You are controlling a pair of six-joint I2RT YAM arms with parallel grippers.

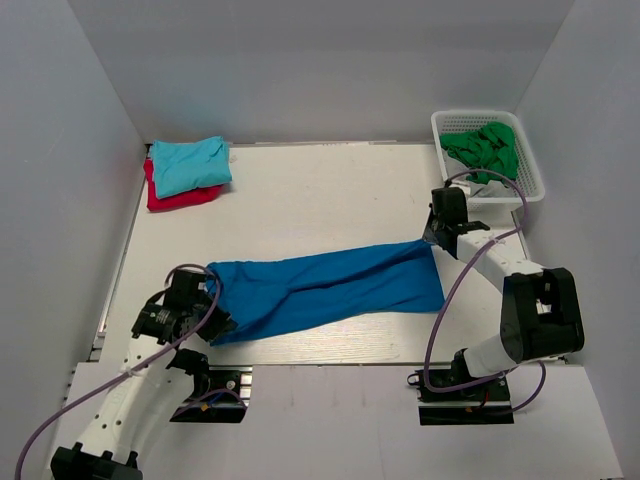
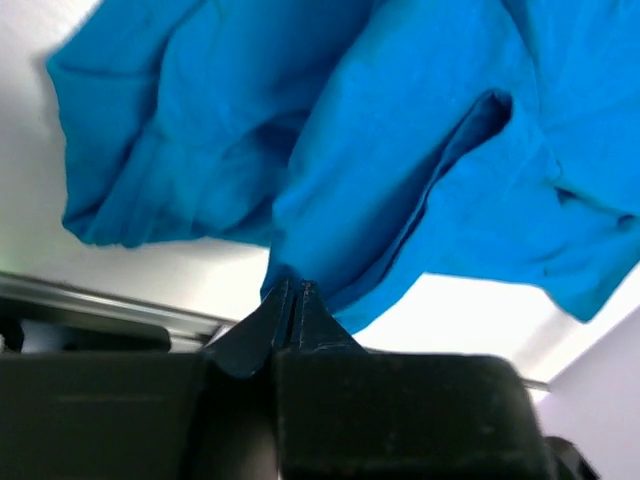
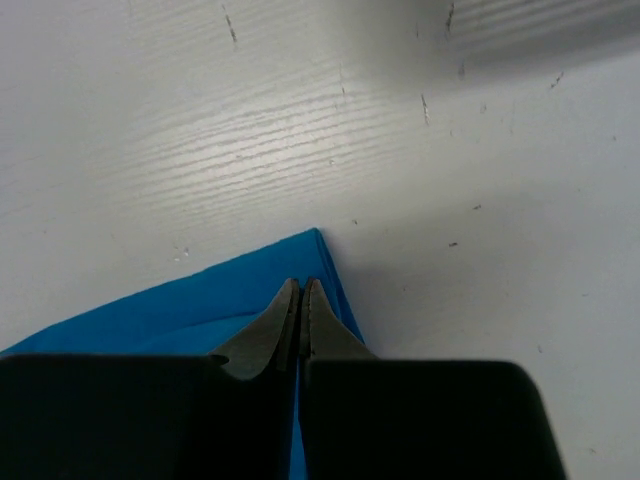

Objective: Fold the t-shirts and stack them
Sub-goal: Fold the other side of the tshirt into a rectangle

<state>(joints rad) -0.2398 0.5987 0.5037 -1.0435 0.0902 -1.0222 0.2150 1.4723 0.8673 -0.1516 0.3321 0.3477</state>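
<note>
The royal-blue t-shirt (image 1: 330,285) lies stretched in a long band across the near part of the table, between my two grippers. My left gripper (image 1: 212,298) is shut on its bunched left end, and the cloth hangs rumpled from the closed jaws in the left wrist view (image 2: 295,285). My right gripper (image 1: 430,240) is shut on the shirt's far right corner, which is held up off the table in the right wrist view (image 3: 302,285). A folded turquoise t-shirt (image 1: 190,163) lies on top of a folded red t-shirt (image 1: 180,197) at the far left.
A white basket (image 1: 535,175) at the far right holds crumpled green cloth (image 1: 485,148). White walls enclose the table on three sides. A metal rail (image 2: 110,305) runs along the table's left edge, close to my left gripper.
</note>
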